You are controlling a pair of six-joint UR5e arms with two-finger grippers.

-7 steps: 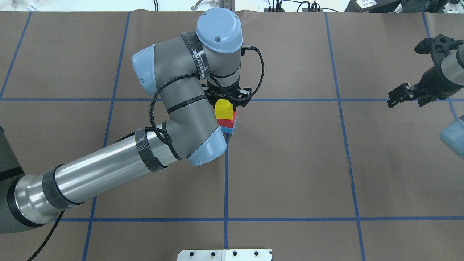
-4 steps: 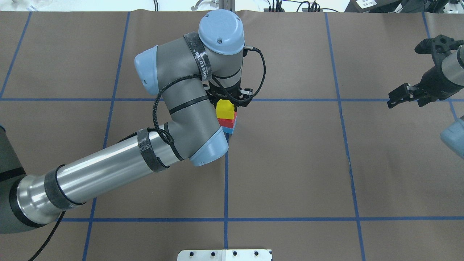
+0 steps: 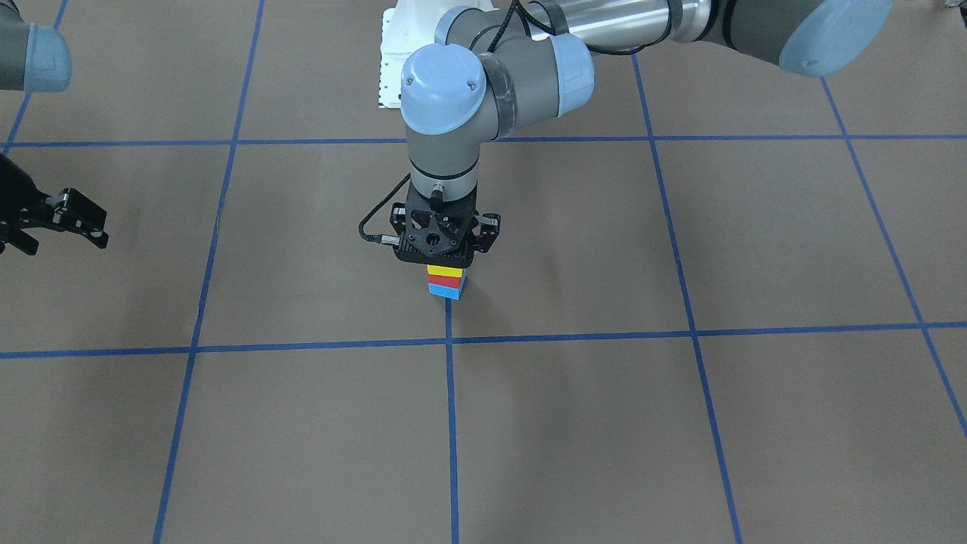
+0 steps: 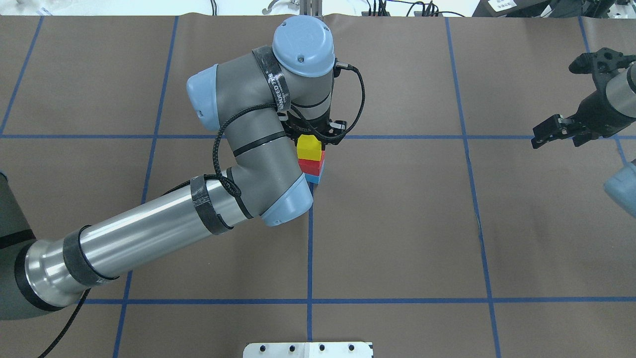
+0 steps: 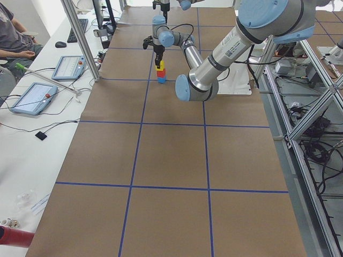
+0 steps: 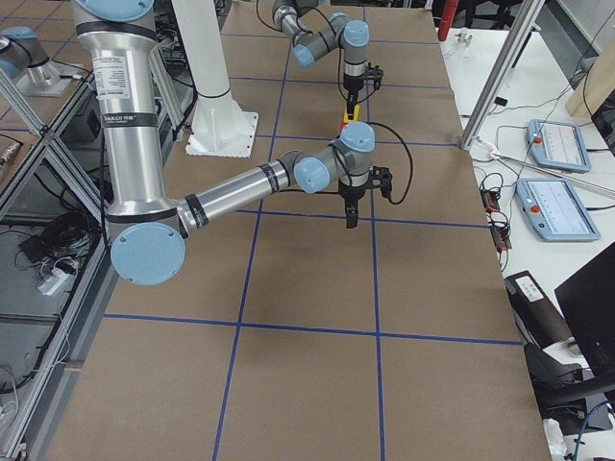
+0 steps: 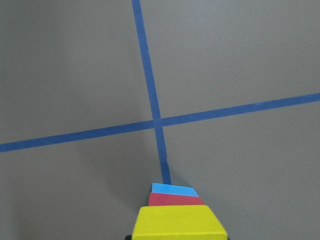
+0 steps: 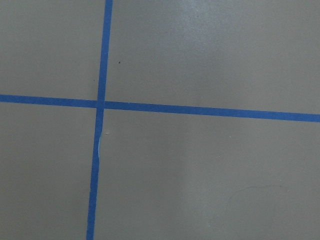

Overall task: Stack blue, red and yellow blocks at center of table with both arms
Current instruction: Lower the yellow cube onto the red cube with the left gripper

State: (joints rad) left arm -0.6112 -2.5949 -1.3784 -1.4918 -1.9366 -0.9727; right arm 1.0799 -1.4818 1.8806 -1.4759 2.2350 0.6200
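A stack stands near the table's central tape cross: a blue block (image 4: 314,177) at the bottom, a red block (image 4: 311,164) on it, and a yellow block (image 4: 308,147) on top. The stack also shows in the front view (image 3: 445,281) and the left wrist view (image 7: 176,222). My left gripper (image 4: 311,135) points straight down over the stack and is shut on the yellow block, which rests on the red one. My right gripper (image 4: 551,132) hangs open and empty far off at the table's right side, also visible in the front view (image 3: 75,221).
Brown paper with a blue tape grid (image 4: 309,238) covers the table. The white robot base plate (image 4: 308,349) is at the near edge. The left arm's elbow (image 4: 278,206) hangs over the area just in front of the stack.
The left arm's wrist and the yellow block shifted slightly right and away from the robot. The red and blue blocks and the right arm stayed put.
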